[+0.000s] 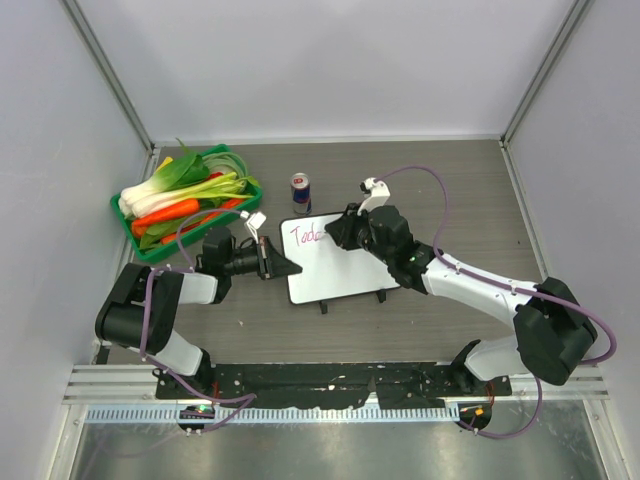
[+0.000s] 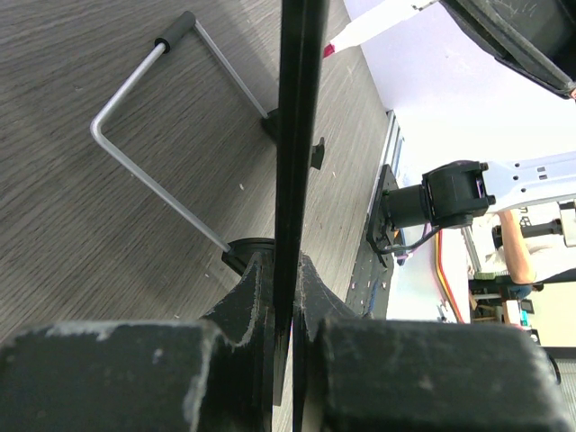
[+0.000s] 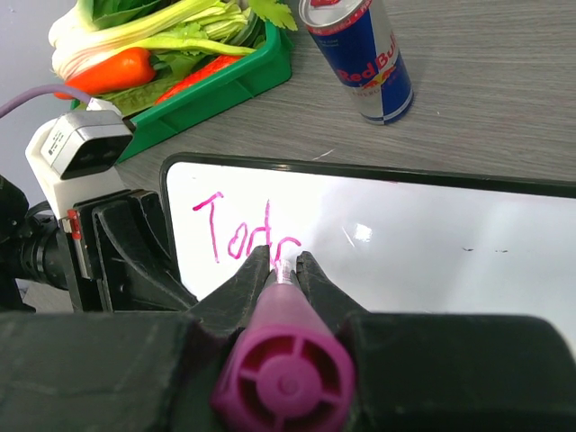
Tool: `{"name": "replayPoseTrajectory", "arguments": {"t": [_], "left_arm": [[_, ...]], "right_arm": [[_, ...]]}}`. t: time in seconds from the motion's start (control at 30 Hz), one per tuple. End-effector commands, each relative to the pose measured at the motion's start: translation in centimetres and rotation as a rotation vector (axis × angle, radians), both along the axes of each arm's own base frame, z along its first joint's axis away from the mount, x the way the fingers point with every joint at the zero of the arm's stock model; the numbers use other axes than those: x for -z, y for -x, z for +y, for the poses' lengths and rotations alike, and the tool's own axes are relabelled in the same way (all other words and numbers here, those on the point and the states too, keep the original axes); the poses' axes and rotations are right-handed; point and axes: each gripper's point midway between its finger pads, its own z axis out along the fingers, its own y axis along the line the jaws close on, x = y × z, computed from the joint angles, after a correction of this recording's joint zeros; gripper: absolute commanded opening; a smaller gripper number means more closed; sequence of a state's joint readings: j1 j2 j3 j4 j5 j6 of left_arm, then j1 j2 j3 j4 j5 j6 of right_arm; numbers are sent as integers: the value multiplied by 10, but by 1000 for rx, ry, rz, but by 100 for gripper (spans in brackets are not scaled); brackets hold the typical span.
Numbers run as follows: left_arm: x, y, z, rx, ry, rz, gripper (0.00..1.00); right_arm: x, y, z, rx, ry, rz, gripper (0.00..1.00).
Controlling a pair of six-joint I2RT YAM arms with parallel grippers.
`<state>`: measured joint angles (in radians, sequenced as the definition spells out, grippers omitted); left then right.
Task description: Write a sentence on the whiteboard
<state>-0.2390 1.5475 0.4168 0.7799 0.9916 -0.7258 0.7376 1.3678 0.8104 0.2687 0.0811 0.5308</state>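
Right tool (image 3: 281, 266) clamping marker (image 3: 281, 382), grey wood table (image 3: 504, 81)

Seen from above, the whiteboard (image 1: 340, 265) is hemmed on several sides. The left gripper (image 1: 292, 268) blocks 9 o'clock, jaws clamped on its edge. A can (image 1: 300, 193) stands near 11, with a green tray (image 1: 128, 232) farther out at 10. The right gripper (image 1: 332, 237), pinching a marker (image 3: 281, 382), covers 12. Bare desk (image 1: 460, 190) lies open from 1 to 2.

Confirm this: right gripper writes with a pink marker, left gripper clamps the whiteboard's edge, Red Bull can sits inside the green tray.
The Red Bull can stands on the table beside the green tray, not inside it, as the top external view shows. The rest is right.
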Motion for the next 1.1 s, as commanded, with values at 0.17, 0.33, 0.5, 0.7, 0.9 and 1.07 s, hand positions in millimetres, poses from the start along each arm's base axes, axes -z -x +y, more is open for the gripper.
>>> {"name": "replayPoseTrajectory", "arguments": {"t": [0.17, 0.33, 0.5, 0.7, 0.9, 1.07], "left_arm": [[15, -8, 4, -52, -47, 26, 0], [15, -8, 4, -54, -47, 28, 0], [15, -9, 5, -55, -48, 28, 0], [15, -9, 4, -54, -47, 28, 0], [15, -8, 4, -54, -48, 28, 0], [15, -8, 5, -54, -48, 29, 0]], "right_arm": [[-22, -23, -12, 104, 1, -53, 1], [-26, -27, -12, 111, -1, -59, 1], [-18, -22, -11, 90, 10, -42, 0], [-3, -12, -13, 58, 33, -14, 1], [9, -5, -17, 45, 54, 10, 1], [12, -1, -19, 41, 61, 15, 1]]}}
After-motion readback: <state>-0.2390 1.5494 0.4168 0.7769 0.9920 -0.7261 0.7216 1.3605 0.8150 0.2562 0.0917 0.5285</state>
